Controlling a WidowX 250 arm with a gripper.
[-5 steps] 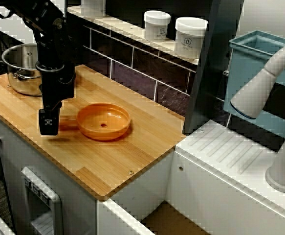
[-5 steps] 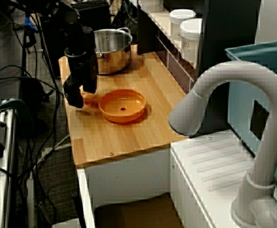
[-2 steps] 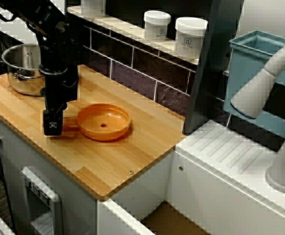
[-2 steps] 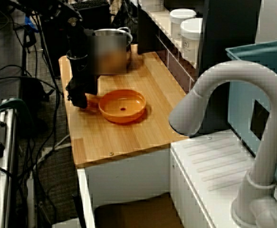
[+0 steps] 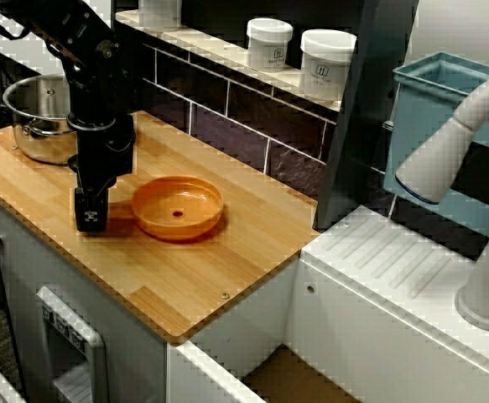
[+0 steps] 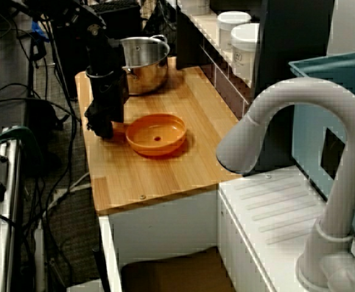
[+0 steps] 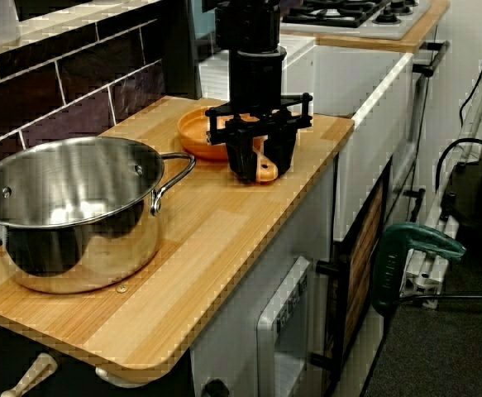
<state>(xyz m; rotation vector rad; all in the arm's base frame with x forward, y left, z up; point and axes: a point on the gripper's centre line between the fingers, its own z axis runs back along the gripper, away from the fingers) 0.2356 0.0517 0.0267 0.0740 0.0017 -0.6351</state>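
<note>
An orange toy pan (image 5: 177,207) (image 6: 156,134) (image 7: 203,132) lies on the wooden worktop (image 5: 185,277), its short handle pointing to the front edge. My black gripper (image 5: 91,220) (image 6: 101,129) (image 7: 263,169) points straight down, low over that handle. In the view from the pot's end, its two fingers stand on either side of the handle, close against it, and the orange tip (image 7: 265,172) shows between them. The arm hides most of the handle in the other two views.
A steel pot (image 5: 39,113) (image 7: 67,211) stands on the worktop behind the arm. Two white jars (image 5: 269,42) (image 5: 326,63) sit on the tiled ledge. To the right are a white sink unit with a grey faucet (image 6: 287,121) and a blue bin (image 5: 445,126).
The gripper has closed partway around the pan's handle. The pan has nudged a little.
</note>
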